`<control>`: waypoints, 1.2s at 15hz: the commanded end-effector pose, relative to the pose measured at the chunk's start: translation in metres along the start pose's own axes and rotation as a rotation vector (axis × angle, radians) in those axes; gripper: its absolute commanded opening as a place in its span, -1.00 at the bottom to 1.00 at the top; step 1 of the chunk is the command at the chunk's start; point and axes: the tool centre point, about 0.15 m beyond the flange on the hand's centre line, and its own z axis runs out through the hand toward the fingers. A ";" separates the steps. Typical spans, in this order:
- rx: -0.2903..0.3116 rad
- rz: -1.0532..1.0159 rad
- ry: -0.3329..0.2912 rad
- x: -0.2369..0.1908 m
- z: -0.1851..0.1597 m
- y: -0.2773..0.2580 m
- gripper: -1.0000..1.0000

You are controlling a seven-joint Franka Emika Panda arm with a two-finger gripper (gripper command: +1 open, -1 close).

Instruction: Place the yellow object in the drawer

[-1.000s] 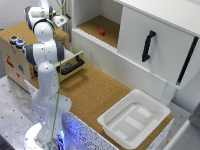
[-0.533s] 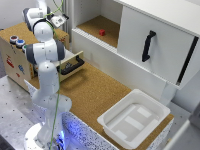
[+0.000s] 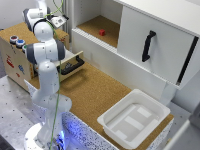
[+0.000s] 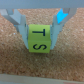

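The yellow object (image 4: 39, 39) is a small cube with black letters, sitting on a cork surface in the wrist view. My gripper (image 4: 40, 31) has a finger pressed against each side of it. In the exterior view the gripper (image 3: 58, 21) is over the top of the small wooden box (image 3: 14, 60) at the exterior view's left, and the cube is hidden there. The light plywood drawer (image 3: 64, 61) with its black bar handle (image 3: 74, 65) stands pulled out of that box, behind my arm.
A big white cabinet (image 3: 150, 30) has a door with a black handle (image 3: 147, 46) and an open cork-floored bay with a small red thing (image 3: 102, 32). A white plastic tub (image 3: 134, 117) sits at the exterior view's lower right. Small push buttons are on the box.
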 end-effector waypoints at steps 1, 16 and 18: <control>-0.017 0.133 -0.042 -0.036 -0.026 0.011 -1.00; 0.007 0.442 -0.146 -0.174 0.040 -0.033 -1.00; 0.005 0.421 -0.155 -0.181 0.053 -0.036 -1.00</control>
